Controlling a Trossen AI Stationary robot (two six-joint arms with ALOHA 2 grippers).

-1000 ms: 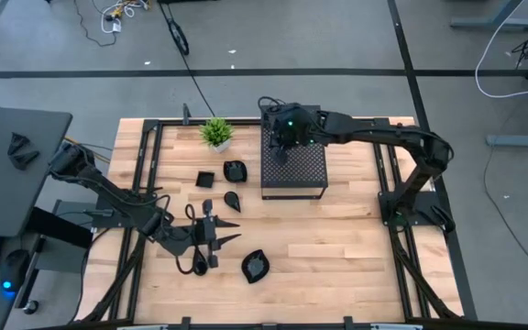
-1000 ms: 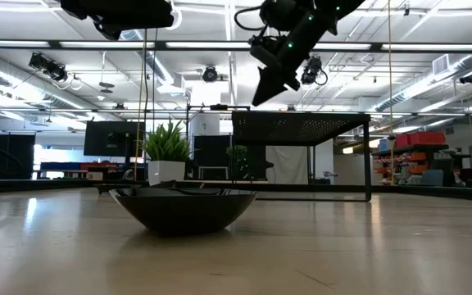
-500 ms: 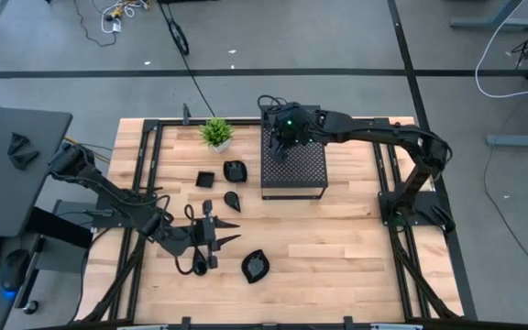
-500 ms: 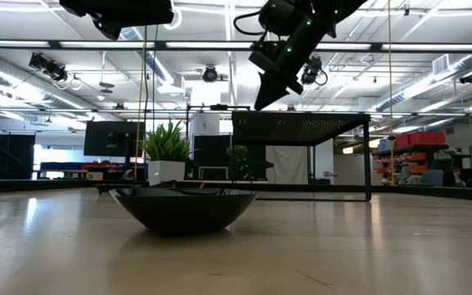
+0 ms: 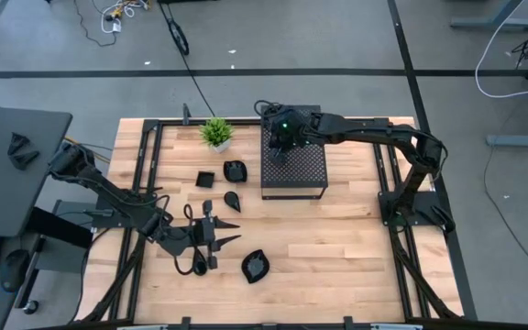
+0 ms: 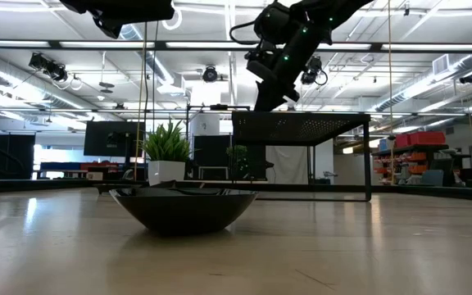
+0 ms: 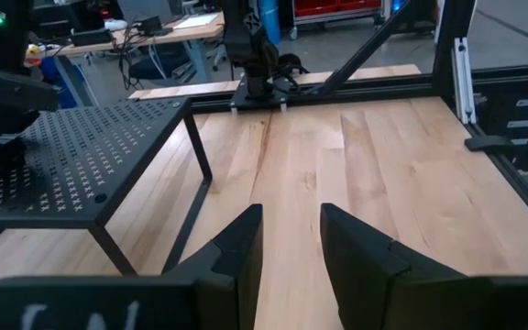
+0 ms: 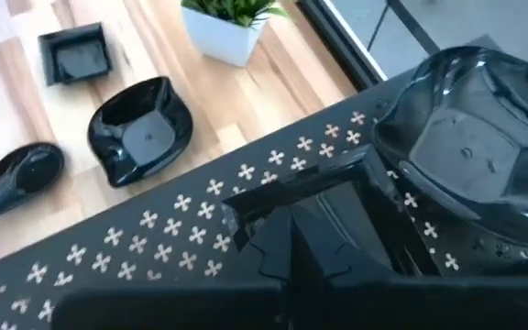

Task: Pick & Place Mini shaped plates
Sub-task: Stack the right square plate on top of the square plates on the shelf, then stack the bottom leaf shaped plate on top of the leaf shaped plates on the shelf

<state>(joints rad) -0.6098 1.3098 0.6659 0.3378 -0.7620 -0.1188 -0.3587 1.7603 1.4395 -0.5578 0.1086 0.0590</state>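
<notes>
Though tilted — plate (image 8: 470,151) in right tool (image 8: 337,234)

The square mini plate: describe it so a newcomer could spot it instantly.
Find the green potted plant at the table's far edge. On the wood just in front of it lies the square plate, beside a rounded dish; it has straight sides and sharp corners.

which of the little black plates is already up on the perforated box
Only the rounded plate beside the right end effector; the square plate, leaf plate and teardrop plate lie on the table.
</notes>
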